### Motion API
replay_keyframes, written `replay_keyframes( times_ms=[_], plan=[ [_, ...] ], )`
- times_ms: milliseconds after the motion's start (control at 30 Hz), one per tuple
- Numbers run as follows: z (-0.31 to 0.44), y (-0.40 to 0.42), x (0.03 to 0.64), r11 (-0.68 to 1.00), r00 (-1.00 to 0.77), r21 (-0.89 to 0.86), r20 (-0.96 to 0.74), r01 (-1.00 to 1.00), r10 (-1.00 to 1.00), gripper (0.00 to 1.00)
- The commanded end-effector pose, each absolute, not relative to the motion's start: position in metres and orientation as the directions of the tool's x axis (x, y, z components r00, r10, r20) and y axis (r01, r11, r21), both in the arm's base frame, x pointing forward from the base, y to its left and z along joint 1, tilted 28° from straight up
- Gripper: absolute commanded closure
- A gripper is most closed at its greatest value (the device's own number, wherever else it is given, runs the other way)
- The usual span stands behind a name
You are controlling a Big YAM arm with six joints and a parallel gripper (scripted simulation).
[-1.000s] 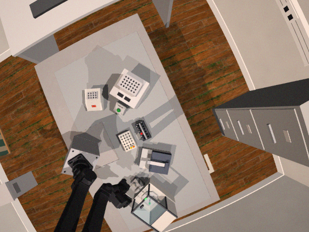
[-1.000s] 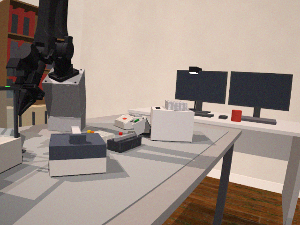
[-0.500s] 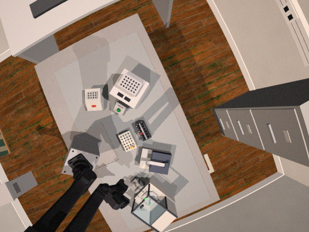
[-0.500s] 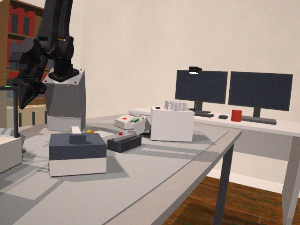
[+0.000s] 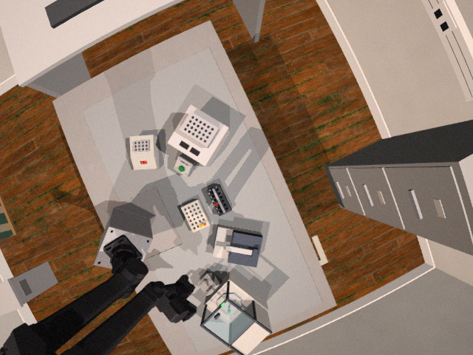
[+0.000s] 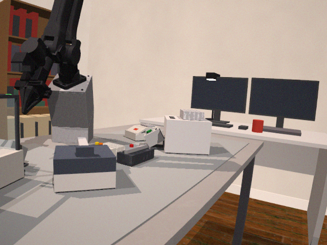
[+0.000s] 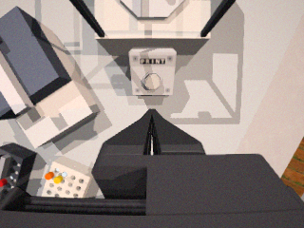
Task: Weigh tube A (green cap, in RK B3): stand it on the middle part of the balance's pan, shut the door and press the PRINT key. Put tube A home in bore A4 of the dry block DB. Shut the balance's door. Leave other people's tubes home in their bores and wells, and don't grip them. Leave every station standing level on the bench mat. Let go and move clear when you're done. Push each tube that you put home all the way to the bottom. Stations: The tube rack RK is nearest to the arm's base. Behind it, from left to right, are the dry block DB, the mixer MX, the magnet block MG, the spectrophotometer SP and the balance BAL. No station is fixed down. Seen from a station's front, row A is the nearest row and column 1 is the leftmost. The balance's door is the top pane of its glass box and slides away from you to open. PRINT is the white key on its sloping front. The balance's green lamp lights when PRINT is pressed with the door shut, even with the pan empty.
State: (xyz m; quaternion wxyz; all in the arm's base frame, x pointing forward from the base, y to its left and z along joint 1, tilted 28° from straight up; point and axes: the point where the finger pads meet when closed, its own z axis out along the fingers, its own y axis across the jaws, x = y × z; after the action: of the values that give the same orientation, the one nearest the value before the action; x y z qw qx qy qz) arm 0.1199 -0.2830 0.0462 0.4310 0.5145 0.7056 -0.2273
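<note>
1. The gripper (image 5: 188, 283) (image 6: 25, 112) (image 7: 151, 114) has its fingers together, with nothing between them. Its tips point at the white key (image 7: 152, 82) but stay apart from it.
2. Black letters on the sloping panel (image 5: 208, 283) (image 7: 135, 76) say "PRINT". They read the right way up in the wrist view, just above the key.
3. The small white box (image 5: 148, 152) (image 6: 133, 133) has a red window (image 5: 143, 162) (image 6: 135, 129), but its marks are too tiny to read. There is also tiny writing by the green button (image 5: 181, 168) (image 6: 149, 130).
4. Tube A (image 5: 228, 310) is inside the balance (image 5: 252, 336) (image 6: 10, 166) (image 7: 114, 28), seen through the glass. Its green cap faces up, so its long way looks upright. I can't see its body well.
5. A bright green light (image 5: 222, 304) (image 6: 8, 94) glows on the balance.
6. The rack (image 5: 195, 215) (image 6: 114, 147) (image 7: 68, 180) holds an orange cap and a yellow cap, side by side.
</note>
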Motion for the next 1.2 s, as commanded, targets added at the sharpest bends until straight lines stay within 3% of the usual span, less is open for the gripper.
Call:
replay_keyframes(
  times_ms=[0,67,100,1167],
  plan=[
    [0.050,-0.287,0.120,0.369,-0.099,0.120,-0.846,0.922,0.523,1.00],
    [0.050,-0.287,0.120,0.369,-0.099,0.120,-0.846,0.922,0.523,1.00],
    [0.049,-0.284,0.116,0.365,-0.102,0.115,-0.845,0.924,0.524,0.70],
    [0.112,-0.275,0.107,0.370,-0.093,0.112,-0.864,0.922,0.494,0.70]
  ],
)
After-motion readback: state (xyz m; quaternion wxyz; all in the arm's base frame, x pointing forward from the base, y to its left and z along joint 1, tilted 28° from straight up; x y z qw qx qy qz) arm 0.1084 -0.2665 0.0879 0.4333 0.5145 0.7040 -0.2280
